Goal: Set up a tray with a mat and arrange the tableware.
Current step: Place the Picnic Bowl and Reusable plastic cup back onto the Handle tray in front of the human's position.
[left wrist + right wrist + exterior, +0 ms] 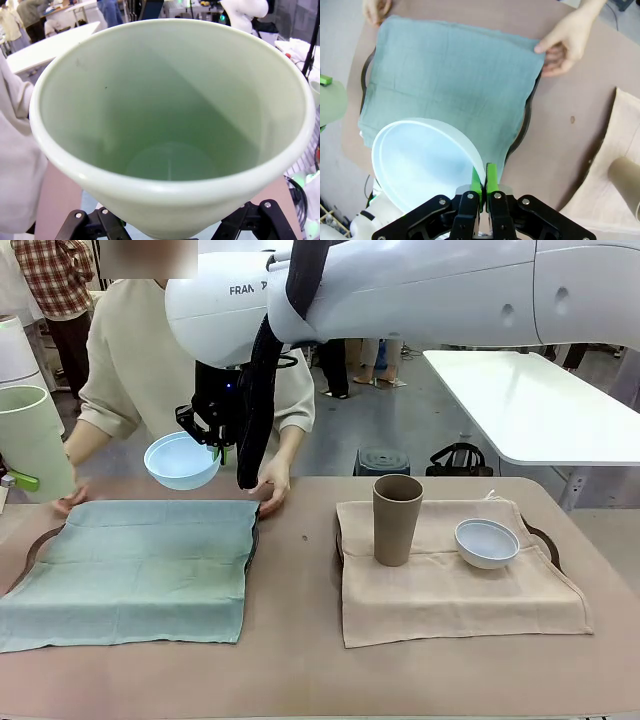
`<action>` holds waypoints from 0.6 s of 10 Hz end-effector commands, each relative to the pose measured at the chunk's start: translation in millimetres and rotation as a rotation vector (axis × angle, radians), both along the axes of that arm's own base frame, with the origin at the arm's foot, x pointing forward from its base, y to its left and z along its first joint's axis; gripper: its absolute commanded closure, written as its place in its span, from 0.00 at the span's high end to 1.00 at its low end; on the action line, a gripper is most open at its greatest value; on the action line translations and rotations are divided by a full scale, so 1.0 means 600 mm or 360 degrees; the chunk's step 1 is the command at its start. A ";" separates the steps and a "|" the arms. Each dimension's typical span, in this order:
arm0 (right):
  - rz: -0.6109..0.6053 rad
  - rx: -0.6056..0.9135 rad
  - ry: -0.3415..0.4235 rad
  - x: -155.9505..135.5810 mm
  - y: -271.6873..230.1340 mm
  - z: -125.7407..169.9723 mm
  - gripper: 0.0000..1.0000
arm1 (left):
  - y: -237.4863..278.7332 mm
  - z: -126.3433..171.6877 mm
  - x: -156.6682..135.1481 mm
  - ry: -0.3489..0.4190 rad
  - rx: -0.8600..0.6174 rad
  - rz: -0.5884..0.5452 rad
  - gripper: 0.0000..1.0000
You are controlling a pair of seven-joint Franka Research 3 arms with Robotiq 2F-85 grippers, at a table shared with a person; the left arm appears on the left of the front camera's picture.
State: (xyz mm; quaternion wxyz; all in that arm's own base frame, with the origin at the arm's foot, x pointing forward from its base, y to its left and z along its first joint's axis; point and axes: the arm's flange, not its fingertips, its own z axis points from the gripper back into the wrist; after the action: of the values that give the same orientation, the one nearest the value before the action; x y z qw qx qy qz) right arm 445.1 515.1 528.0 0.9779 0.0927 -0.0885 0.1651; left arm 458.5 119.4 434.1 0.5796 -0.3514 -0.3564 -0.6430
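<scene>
The right gripper's (481, 181) green-padded fingers (491, 178) are pinched tight on the thin rim of a light blue, round, glossy bowl (182, 460), which hangs tilted in the air above the far edge of a large sage-green cloth mat (135, 568); in the right wrist view the bowl's pale hollow (422, 160) sits just left of the pads, over the mat's near corner. The left gripper (170, 230) holds a tall pale green handleless tumbler (170, 115) between its fingers, spread fairly wide around the tumbler's base, its open mouth facing the wrist camera; in the front view the same tumbler (32, 440) stands out beyond the green mat's left side, raised off the worktop. The green mat lies spread over a dark oval tray (38, 540) whose rim peeks out at the mat's left and right edges. The person's two hands rest at the mat's far edge, one hand (272, 485) pressing its far right corner and the other hand (68, 502) at its far left corner. Well to the right of the green mat, a beige cloth mat (450, 585) covers a second dark tray (545, 540); on it stand a matte brown tall tumbler (397, 518), upright, and just to its right a bluish-white small round bowl (487, 542), the two near but apart. The brown worktop (295, 640) shows bare between the two mats.
</scene>
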 end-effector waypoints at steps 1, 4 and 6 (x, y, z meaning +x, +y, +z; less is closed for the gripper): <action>0.0008 0.0010 -0.0016 -0.002 0.000 0.000 0.00 | 0.001 0.005 0.003 -0.0024 -0.0011 -0.0001 0.15; 0.0008 0.0010 -0.0016 -0.002 0.000 0.000 0.00 | 0.001 0.005 0.003 -0.0024 -0.0011 -0.0001 0.15; 0.0008 0.0010 -0.0016 -0.002 0.000 0.000 0.00 | 0.001 0.005 0.003 -0.0024 -0.0011 -0.0001 0.15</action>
State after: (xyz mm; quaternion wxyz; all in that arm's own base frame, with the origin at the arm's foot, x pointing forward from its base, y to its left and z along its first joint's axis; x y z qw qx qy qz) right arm 445.1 515.2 528.0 0.9779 0.0928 -0.0885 0.1651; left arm 458.5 119.4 434.1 0.5796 -0.3514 -0.3565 -0.6430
